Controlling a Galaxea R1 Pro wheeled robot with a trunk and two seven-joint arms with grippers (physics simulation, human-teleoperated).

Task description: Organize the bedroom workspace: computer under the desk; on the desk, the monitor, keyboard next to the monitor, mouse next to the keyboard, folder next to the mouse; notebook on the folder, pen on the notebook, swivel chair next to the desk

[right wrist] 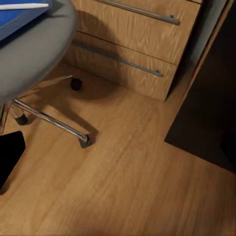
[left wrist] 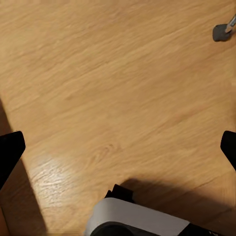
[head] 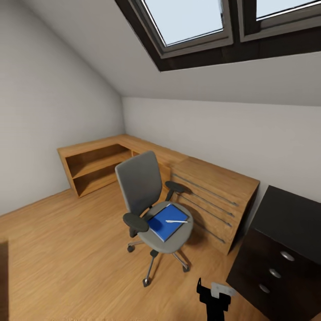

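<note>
The grey swivel chair [head: 141, 187] stands mid-room on the wood floor, in front of a light wooden cabinet. On its seat lies the blue folder [head: 164, 223] with the pale pen [head: 177, 221] on top. The right wrist view shows the seat [right wrist: 42, 49], the folder's corner [right wrist: 17, 19] and the pen [right wrist: 24, 6]. The black desk [head: 290, 223] with silver knobs is at the right. My right gripper [right wrist: 118, 152] hangs open over the floor between chair and desk. My left gripper [left wrist: 118, 147] is open above bare floor. Computer, monitor, keyboard, mouse and notebook are out of view.
A light wooden drawer cabinet [head: 214, 196] runs along the back wall, joined to a low open shelf unit [head: 93, 165] at the left. The chair's chrome legs [right wrist: 49, 119] and castors [left wrist: 222, 32] spread over the floor. A sloped ceiling with skylights [head: 187, 22] hangs above.
</note>
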